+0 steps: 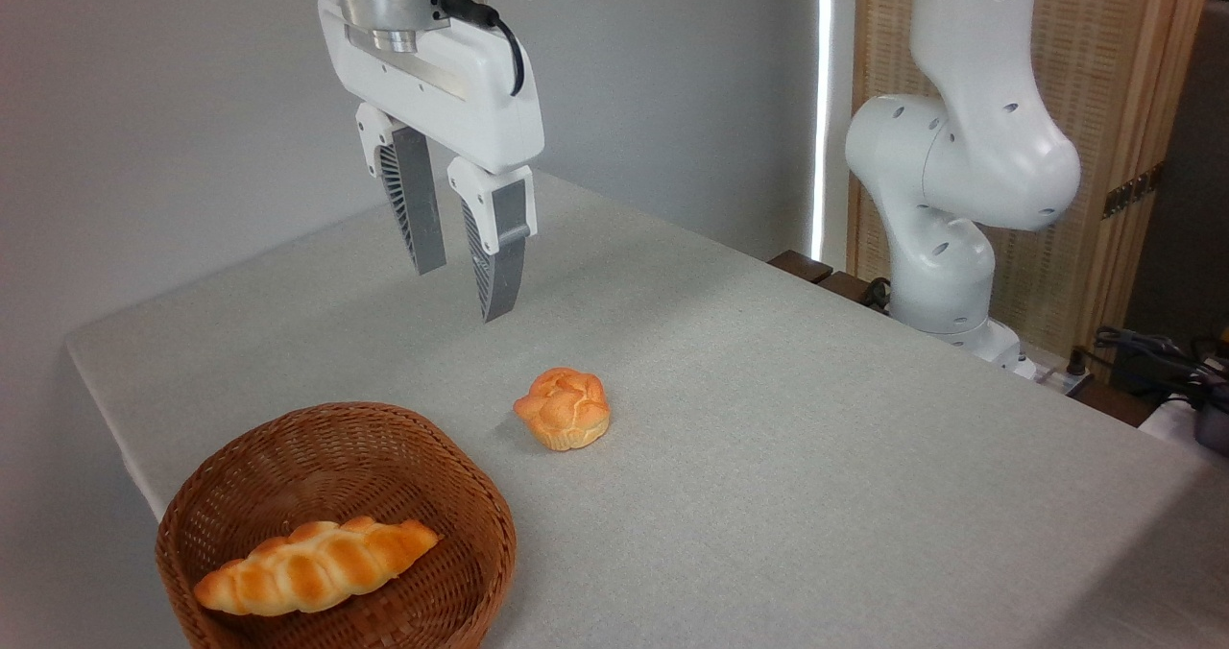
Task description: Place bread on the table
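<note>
The bread point(564, 408), a small round golden-orange bun with a knobbly top, lies on the grey cloth of the table point(768, 457), just right of the basket. My gripper point(464, 292) hangs well above the table, up and to the left of the bun. Its two ribbed grey fingers point(416, 203) stand apart with nothing between them, so it is open.
A round brown wicker basket point(192, 534) sits at the front left corner and holds a long braided loaf point(312, 566). The white arm base point(946, 275) stands past the table's far right edge, with cables point(1152, 351) beside it.
</note>
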